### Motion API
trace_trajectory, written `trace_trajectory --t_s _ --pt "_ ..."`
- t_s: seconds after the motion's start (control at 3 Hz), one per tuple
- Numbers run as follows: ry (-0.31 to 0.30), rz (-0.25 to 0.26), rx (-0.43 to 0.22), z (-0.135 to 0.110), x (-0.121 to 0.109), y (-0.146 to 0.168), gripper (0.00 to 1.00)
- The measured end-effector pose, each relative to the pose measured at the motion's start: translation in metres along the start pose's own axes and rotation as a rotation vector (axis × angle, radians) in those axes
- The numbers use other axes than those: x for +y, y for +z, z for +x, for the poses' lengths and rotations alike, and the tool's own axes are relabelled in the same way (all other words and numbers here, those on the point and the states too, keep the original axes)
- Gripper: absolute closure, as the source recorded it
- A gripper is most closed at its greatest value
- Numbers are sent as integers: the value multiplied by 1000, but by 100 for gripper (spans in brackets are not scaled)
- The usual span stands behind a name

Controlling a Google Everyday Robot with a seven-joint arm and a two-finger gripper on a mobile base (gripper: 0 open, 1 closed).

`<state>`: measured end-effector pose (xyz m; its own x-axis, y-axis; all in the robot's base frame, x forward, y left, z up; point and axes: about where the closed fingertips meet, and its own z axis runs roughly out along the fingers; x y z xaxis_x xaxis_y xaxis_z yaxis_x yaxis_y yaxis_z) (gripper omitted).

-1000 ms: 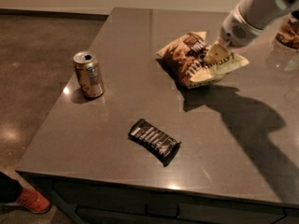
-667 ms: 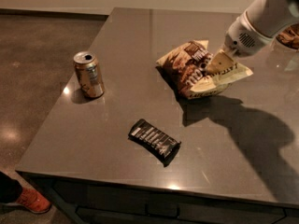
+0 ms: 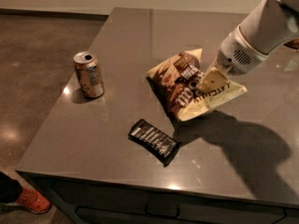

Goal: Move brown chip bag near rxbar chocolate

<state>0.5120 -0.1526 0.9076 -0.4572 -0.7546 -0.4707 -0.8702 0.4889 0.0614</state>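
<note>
The brown chip bag, dark brown with a cream end and white lettering, hangs tilted just above the grey table. My gripper comes in from the upper right and is starting to let go of the bag's cream end. The rxbar chocolate, a small flat black bar with white lettering, lies on the table just below and left of the bag, a short gap away.
A tan-gold drink can stands upright near the table's left edge. The table's front edge runs along the bottom. An orange shoe shows on the floor at the bottom left.
My gripper has carried the chip bag toward the front of the table, closer to the black bar. The can and bar have not moved.
</note>
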Motion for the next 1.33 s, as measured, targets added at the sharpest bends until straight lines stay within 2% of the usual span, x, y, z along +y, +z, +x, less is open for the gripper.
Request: trace_trajectory --t_s 0.67,1.0,1.33 --pt "-32 -29 7 -6 41 -7 34" --pt "-37 -28 6 -7 43 -7 4" --pt "-39 -27 6 -8 44 -7 0"
